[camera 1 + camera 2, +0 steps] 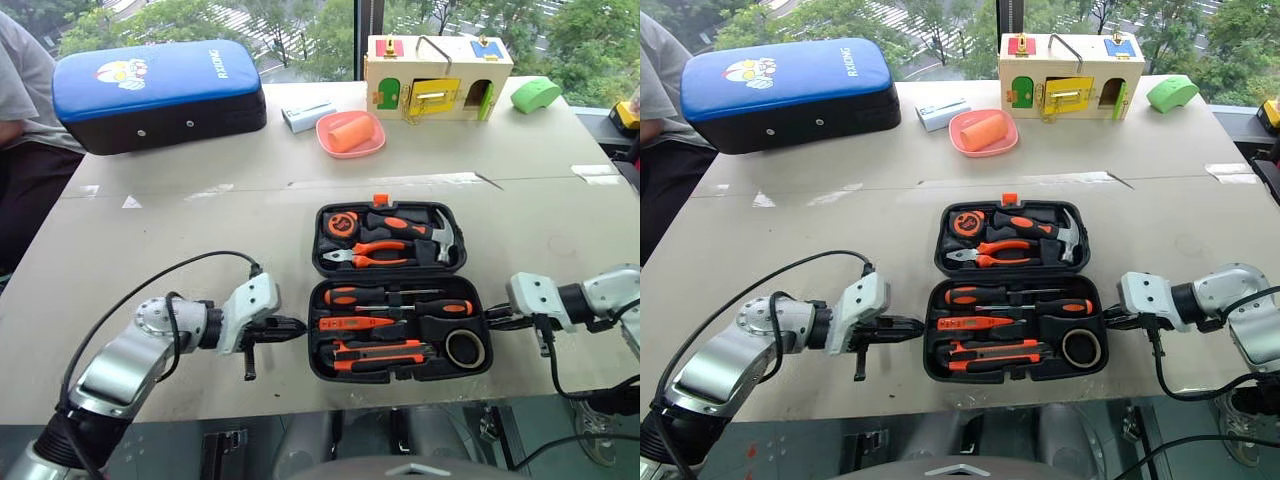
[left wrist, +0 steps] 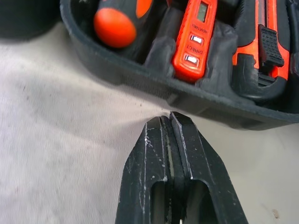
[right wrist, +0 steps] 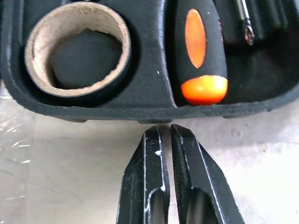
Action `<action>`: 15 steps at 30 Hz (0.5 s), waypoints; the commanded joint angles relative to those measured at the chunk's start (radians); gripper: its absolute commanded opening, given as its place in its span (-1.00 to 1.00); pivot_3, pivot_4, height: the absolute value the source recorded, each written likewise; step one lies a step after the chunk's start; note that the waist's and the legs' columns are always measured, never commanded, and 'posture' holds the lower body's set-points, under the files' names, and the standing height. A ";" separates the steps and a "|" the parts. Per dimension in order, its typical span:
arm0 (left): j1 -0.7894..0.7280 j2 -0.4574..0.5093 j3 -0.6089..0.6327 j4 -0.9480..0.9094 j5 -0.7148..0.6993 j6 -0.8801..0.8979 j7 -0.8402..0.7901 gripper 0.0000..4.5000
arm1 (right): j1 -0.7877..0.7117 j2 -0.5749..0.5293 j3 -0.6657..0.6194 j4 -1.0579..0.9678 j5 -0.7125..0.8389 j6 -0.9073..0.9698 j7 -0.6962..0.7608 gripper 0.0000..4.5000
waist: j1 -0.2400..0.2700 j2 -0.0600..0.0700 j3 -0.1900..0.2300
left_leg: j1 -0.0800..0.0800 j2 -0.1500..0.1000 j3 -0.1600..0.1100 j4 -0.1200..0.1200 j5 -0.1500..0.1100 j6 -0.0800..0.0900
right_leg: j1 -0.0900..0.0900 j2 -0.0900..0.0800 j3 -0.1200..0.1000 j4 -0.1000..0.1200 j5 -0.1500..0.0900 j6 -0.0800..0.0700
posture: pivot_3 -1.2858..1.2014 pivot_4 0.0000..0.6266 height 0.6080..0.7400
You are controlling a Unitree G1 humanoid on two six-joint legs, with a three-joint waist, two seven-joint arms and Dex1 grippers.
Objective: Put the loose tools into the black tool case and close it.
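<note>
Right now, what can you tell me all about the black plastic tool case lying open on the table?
The black moulded plastic tool case lies open flat on the grey table, near the front edge. A small orange latch sticks up at its far rim. The far half holds a hammer, pliers and tape measure; the near half holds screwdrivers, an orange tester, a utility knife and a tape roll. Nothing grips it.

This looks like a robot test room in an upper-floor office or lab. A wide beige tabletop [image 1: 200, 215] made of joined panels stands against a large window overlooking treetops, and it carries practice props: a wooden latch-and-lock activity box [image 1: 437, 77], a blue-topped padded case [image 1: 155, 92] and a pink plastic dish [image 1: 350, 134].
</note>
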 commanded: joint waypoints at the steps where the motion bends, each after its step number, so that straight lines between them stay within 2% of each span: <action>1: 0.043 0.034 0.140 0.025 -0.071 0.115 0.032 -0.57 | 0.025 -0.078 -0.120 -0.018 0.083 0.138 0.010 -0.64 | 0.003 0.000 0.000 | 0.000 0.000 0.000 0.000 0.000 0.000 | 0.000 0.000 0.000 0.000 0.000 0.000 | 0.03 -0.52 0.93; 2: 0.046 0.038 0.183 0.034 -0.101 0.160 0.043 -0.28 | 0.026 -0.088 -0.148 -0.022 0.125 0.200 0.013 -0.35 | 0.004 0.000 0.000 | 0.000 0.000 0.000 0.000 0.000 0.000 | 0.000 0.000 -0.001 0.000 0.000 0.000 | 0.03 -0.52 0.93; 4: -0.014 0.027 0.270 0.075 -0.207 0.318 0.085 0.08 | -0.040 -0.079 -0.192 -0.002 0.213 0.401 -0.029 0.02 | 0.004 0.000 0.000 | 0.000 0.001 -0.001 0.000 0.000 0.000 | 0.001 0.000 -0.001 0.000 0.000 0.000 | 0.03 -0.52 0.93; 5: -0.041 0.022 0.292 0.086 -0.241 0.372 0.101 0.37 | -0.066 -0.074 -0.201 0.003 0.236 0.465 -0.045 0.29 | 0.004 0.000 0.000 | 0.000 0.001 -0.002 0.000 -0.001 0.002 | 0.001 0.000 -0.002 0.001 0.000 0.000 | 0.03 -0.52 0.93; 7: -0.099 0.006 0.308 0.101 -0.288 0.461 0.140 0.80 | -0.105 -0.066 -0.201 0.009 0.263 0.552 -0.069 0.75 | 0.003 0.000 0.000 | 0.001 0.001 -0.003 0.001 -0.001 0.003 | 0.001 0.000 -0.003 0.003 0.001 -0.001 | 0.03 -0.52 0.93; 8: -0.183 -0.038 0.317 0.129 -0.329 0.560 0.194 0.98 | -0.158 -0.034 -0.190 0.028 0.271 0.630 -0.120 0.93 | 0.004 0.000 0.000 | 0.001 0.000 -0.003 0.001 -0.001 0.003 | 0.001 0.000 -0.003 0.003 0.001 -0.001 | 0.03 -0.52 0.93; 11: -0.387 -0.171 0.322 0.204 -0.382 0.774 0.342 1.00 | -0.313 0.070 -0.169 0.100 0.285 0.848 -0.274 0.98 | 0.010 -0.001 0.001 | 0.000 0.000 -0.004 0.005 0.000 0.000 | 0.001 0.000 -0.005 0.004 0.001 -0.001 | 0.03 -0.52 0.93; 15: -0.523 -0.297 0.314 0.271 -0.343 0.879 0.488 1.00 | -0.439 0.177 -0.171 0.171 0.290 1.001 -0.399 0.98 | 0.007 -0.003 0.000 | -0.004 -0.001 -0.004 0.010 0.001 -0.002 | -0.001 0.000 -0.004 0.008 0.001 -0.001 | 0.03 -0.52 0.93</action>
